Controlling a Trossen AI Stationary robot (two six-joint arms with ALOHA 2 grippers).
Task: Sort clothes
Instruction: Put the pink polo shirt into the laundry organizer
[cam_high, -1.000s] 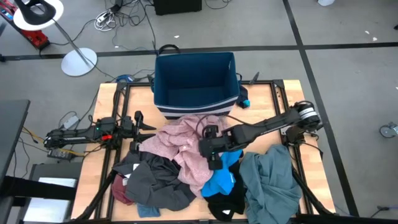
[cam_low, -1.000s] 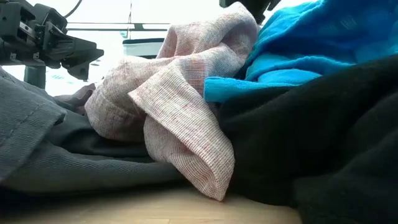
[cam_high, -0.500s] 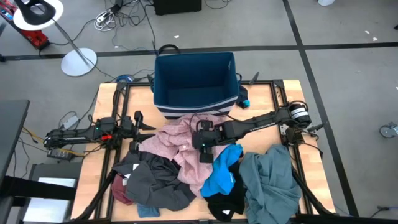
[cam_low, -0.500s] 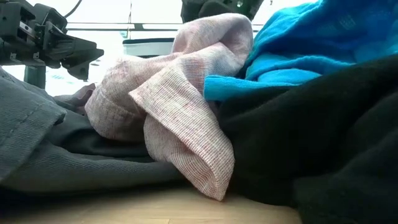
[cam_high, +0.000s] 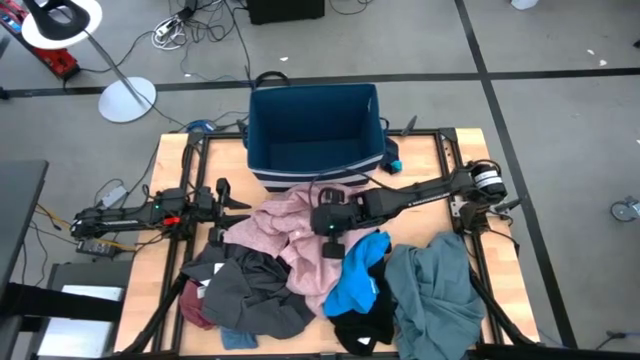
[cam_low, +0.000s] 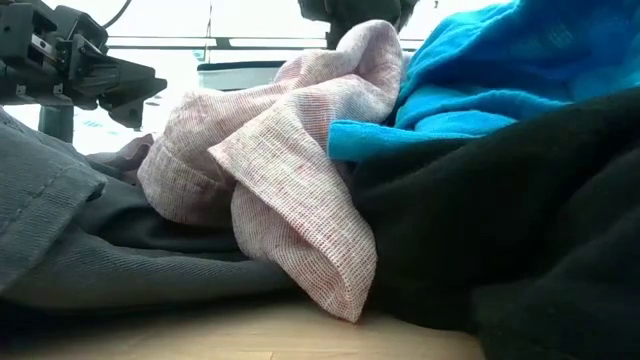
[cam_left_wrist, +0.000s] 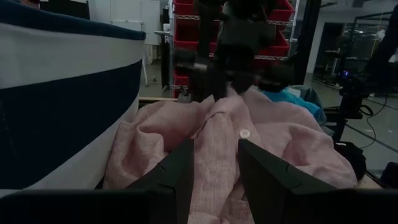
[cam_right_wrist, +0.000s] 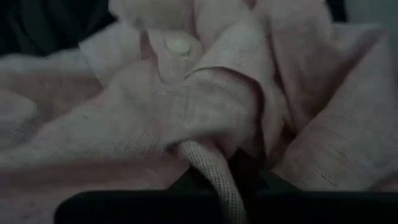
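Observation:
A pile of clothes lies on the table's near half. It holds a dusty pink shirt, a bright blue piece, a teal-grey one, a dark grey one, black cloth and a maroon bit. My right gripper stands over the pink shirt's right part and is shut on it; the low view shows it at the top. My left gripper hovers open at the pile's left edge, with the pink shirt just ahead of its fingers. My right gripper pinches a bunched fold of the pink shirt between its two fingers, close to a button on the placket. It comes from above, pointing down. Several layers are gathered there. The rest of the shirt lies slack on the pile.
A navy bin with white stripes stands open at the table's far middle, just beyond the pink shirt. Dark frame rails run along the table's sides. A white lamp base and cables lie on the floor beyond.
My right gripper has moved a little toward the bin, over the pink shirt, and has shut on a fold of it. The shirt's top fold has been drawn together and slightly lowered under the gripper; the rest of the pile has stayed put.

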